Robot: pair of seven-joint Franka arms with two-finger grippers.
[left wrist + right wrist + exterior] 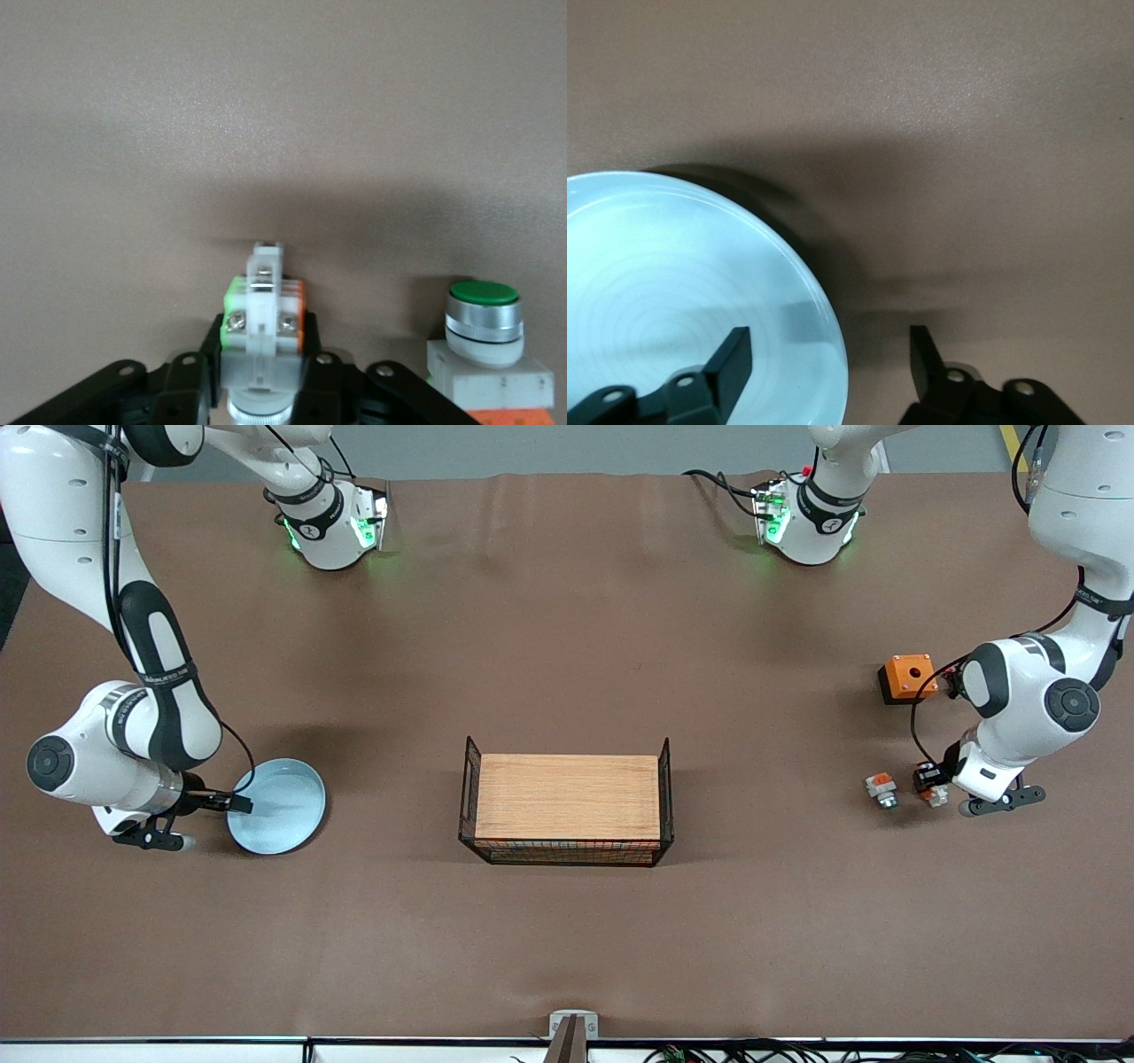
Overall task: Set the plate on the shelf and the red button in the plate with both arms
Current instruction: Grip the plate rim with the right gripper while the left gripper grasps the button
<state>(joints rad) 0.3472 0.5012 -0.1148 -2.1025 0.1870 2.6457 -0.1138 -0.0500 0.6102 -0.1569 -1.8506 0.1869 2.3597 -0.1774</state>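
The pale blue plate (282,806) lies on the table toward the right arm's end. My right gripper (236,804) is open and low at the plate's edge. In the right wrist view the right gripper (827,359) straddles the rim of the plate (664,292), with one finger over the plate's inside and one over the table. The red button (936,797) lies toward the left arm's end. My left gripper (930,786) is down on it. In the left wrist view the left gripper (262,343) is closing on the red button (264,305), its fingers at both sides.
A white piece with a green button end (881,789) lies beside the red button and also shows in the left wrist view (485,332). An orange box with a hole (907,677) sits farther from the front camera. A wooden board in a black wire basket (567,864) stands mid-table.
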